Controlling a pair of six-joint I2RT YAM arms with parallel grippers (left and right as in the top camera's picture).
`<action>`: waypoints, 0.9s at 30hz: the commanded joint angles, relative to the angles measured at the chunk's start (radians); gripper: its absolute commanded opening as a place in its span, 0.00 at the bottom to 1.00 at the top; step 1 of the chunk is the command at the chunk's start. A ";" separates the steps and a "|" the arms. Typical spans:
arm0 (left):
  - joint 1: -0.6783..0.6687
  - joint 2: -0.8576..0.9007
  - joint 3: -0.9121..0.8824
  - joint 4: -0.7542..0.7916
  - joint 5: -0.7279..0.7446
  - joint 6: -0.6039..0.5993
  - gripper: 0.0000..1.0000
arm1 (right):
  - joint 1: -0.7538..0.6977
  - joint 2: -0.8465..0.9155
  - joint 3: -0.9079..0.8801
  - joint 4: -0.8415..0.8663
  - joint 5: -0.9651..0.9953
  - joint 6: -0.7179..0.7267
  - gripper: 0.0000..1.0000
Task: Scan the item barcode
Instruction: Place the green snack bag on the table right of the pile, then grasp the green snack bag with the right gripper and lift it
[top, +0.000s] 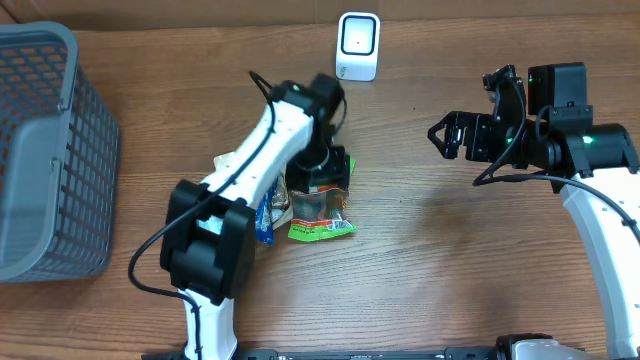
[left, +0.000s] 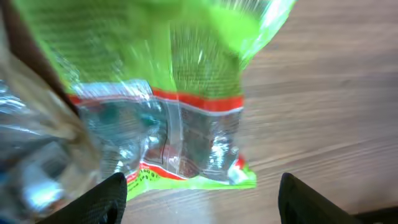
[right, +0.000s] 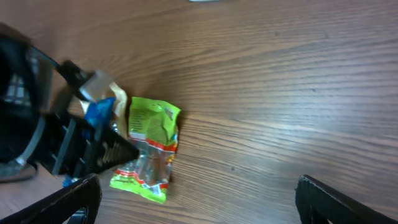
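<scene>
A green and clear snack packet (top: 320, 218) lies flat on the wooden table at the centre, also seen in the left wrist view (left: 180, 93) and the right wrist view (right: 149, 146). My left gripper (left: 202, 202) hovers right over it, jaws apart with nothing between them; the packet's lower edge lies just ahead of the fingertips (left: 106, 196). A white barcode scanner (top: 357, 45) stands at the back of the table. My right gripper (top: 450, 138) hangs open at the right, well away from the packet, its fingers (right: 336, 199) framing bare wood.
A blue packet (top: 265, 220) and a clear crinkled packet (left: 37, 143) lie against the green one's left side. A grey mesh basket (top: 45, 150) stands at the far left. The left arm (top: 250, 170) stretches over the packets.
</scene>
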 joint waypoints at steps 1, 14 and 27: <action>0.068 -0.026 0.206 -0.066 0.023 0.047 0.70 | 0.005 0.001 0.015 0.027 -0.059 0.072 1.00; 0.325 -0.026 0.605 -0.152 0.022 0.067 0.86 | 0.132 0.259 0.015 0.142 -0.204 0.114 1.00; 0.419 -0.024 0.603 -0.162 0.018 0.098 0.96 | 0.309 0.574 0.015 0.290 -0.254 0.187 0.97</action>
